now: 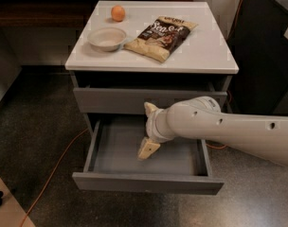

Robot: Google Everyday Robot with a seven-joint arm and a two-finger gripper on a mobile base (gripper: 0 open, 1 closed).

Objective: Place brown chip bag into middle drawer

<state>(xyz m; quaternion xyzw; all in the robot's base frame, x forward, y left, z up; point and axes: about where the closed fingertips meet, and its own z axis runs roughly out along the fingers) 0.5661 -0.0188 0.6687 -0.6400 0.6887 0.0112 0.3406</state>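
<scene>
The cream two-finger gripper (148, 129) hangs at the centre of the frame, over the pulled-out grey middle drawer (148, 182). Its fingers stand apart and hold nothing. The thick white arm (229, 129) covers the right part of the drawer's inside, and anything below this drawer is out of sight.

The flat brown chip bag with cream ends (161, 38) lies at the upper centre on the white cabinet top (205, 56), just beside a white bowl (107, 38). The bag is probably light, soft and slippery, with fragile contents. A gentle pinch on one crimped end seems best.
</scene>
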